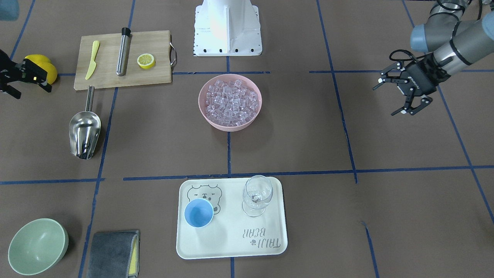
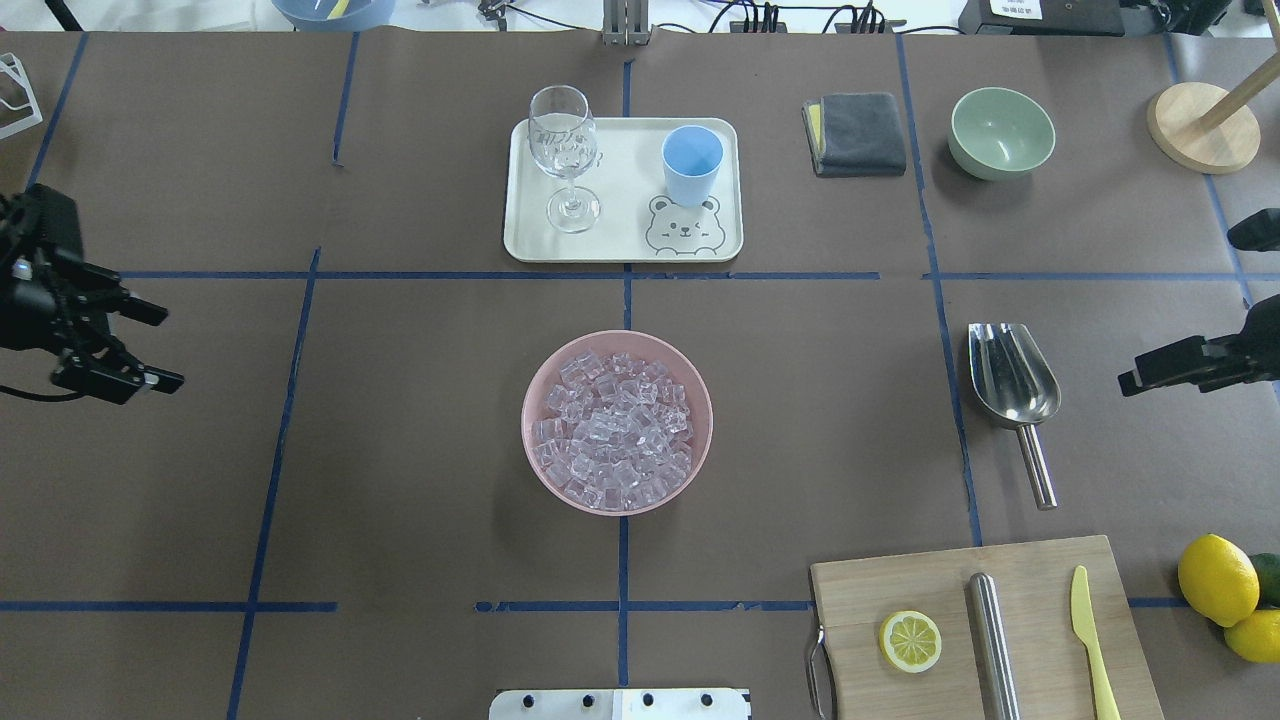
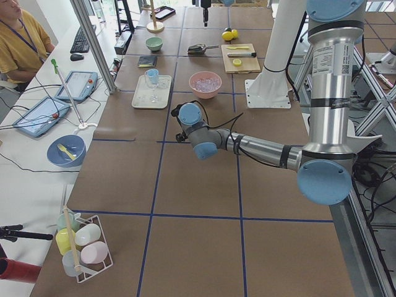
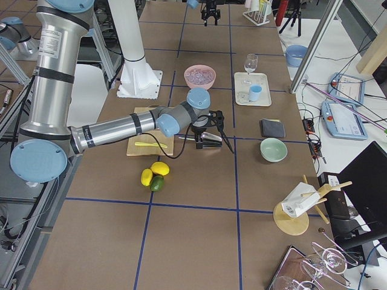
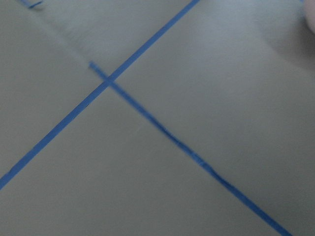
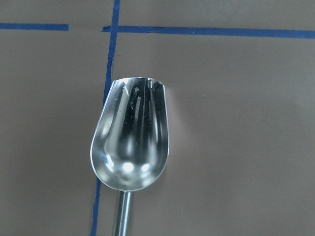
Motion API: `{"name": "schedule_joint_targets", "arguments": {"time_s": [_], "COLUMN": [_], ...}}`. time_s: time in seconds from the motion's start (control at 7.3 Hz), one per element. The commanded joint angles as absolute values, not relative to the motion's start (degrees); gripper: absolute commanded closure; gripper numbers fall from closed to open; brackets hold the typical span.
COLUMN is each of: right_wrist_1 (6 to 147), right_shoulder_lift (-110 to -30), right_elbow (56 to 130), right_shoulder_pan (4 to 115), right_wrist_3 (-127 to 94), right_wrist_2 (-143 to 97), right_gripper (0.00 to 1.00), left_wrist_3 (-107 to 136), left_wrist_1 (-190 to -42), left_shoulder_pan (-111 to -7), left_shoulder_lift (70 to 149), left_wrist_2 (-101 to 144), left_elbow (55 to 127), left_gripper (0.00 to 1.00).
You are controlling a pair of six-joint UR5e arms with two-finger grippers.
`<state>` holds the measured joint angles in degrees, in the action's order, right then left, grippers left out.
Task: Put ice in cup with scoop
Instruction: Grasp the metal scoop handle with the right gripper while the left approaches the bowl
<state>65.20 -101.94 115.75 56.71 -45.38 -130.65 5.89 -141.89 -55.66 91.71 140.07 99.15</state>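
Note:
The steel scoop lies on the table with its handle toward the cutting board; it also shows in the overhead view and fills the right wrist view. The ice fills a pink bowl at the table's centre. The light-blue cup stands empty on the cream tray, also seen from overhead. My right gripper is open and empty, above and just outside the scoop. My left gripper is open and empty, far out on the other side.
A wine glass stands on the tray beside the cup. A cutting board holds a lemon half, a steel rod and a yellow knife. Lemons, a green bowl, a grey cloth and a wooden stand lie around the edges.

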Motion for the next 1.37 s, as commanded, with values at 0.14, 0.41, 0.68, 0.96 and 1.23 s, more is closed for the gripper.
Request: {"name": "schedule_joint_targets", "arguments": {"time_s": [0.14,0.41,0.68,0.96,1.23], "right_wrist_1": [60.9,60.8,57.1,47.2,46.5], "right_shoulder_lift": [-102.9,-103.4,-106.9,-107.2,-106.6], "right_elbow": [119.3,119.6,119.3,112.7,112.6], "right_shoulder_pan": [39.3,27.1,26.1,25.8,25.8], "right_wrist_3": [-65.6,-70.7,-70.5,-70.8,-73.1], "right_wrist_2": [-116.1,-98.6,-96.4,-94.8,-93.7], "right_gripper": [0.00,0.00,0.04,0.04,0.08], "left_wrist_3": [6.1,6.0,6.1,6.1,6.1], "left_wrist_1": [-143.4,-143.3,-143.3,-143.1,-143.1], "left_shoulder_pan": [-47.9,-46.6,-46.2,-46.1,-46.1], "left_shoulder_lift": [101.4,103.2,103.5,103.6,103.6], "left_wrist_2": [134.5,131.9,131.8,132.2,131.9], "left_elbow": [96.6,96.9,96.7,96.3,96.8], "left_gripper": [0.00,0.00,0.00,0.00,0.00]}}
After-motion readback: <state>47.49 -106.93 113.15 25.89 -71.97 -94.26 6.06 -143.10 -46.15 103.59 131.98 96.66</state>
